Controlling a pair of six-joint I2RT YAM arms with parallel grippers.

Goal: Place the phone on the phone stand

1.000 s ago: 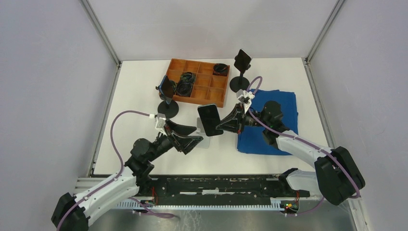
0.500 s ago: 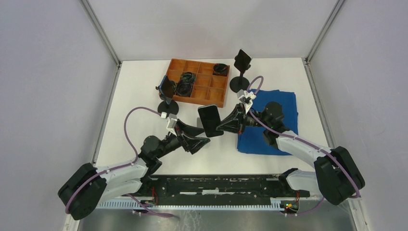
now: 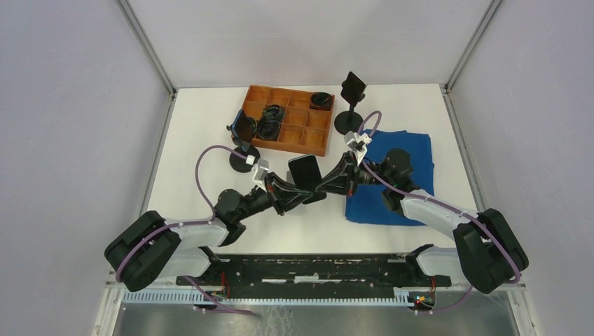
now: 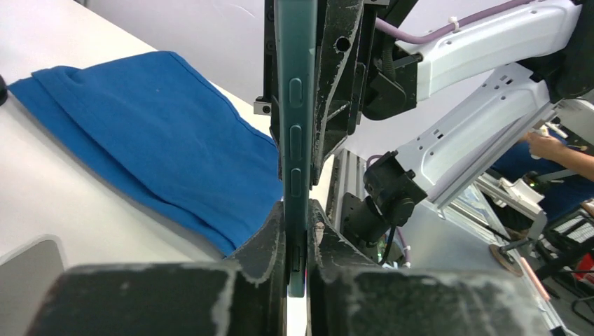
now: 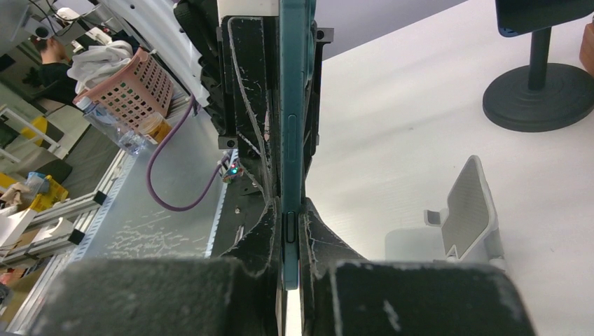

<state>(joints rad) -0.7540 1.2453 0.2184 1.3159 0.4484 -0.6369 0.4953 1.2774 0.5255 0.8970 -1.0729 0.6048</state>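
The phone [image 3: 306,175] is held clear of the table [image 3: 196,140], roughly at mid-table, with both hands on it at once. The right hand [image 5: 291,210] is clamped on one end, with a finger flat against each face. The left hand [image 4: 297,217] is closed on the same end from the opposite long side in the same manner. Each wrist view shows the phone edge-on and upright between that hand's own fingers, with the other hand's fingers further along the body.

This double grip is judged to be a transfer between arms. Holding by the faces leaves the long edges and side buttons free. Gripping from opposite long sides keeps the two hands from colliding.

A grey folding stand [image 5: 468,210] rests on the table just beside and below the phone, with its ledge unoccupied. Two black round-base stands [image 3: 352,105] sit farther back, near the wooden tray [image 3: 252,98]. The blue cloth [image 3: 399,168] lies under the right arm.

The phone is not yet on a stand. One hand must release before the other can carry it. Early release of both hands risks a drop.
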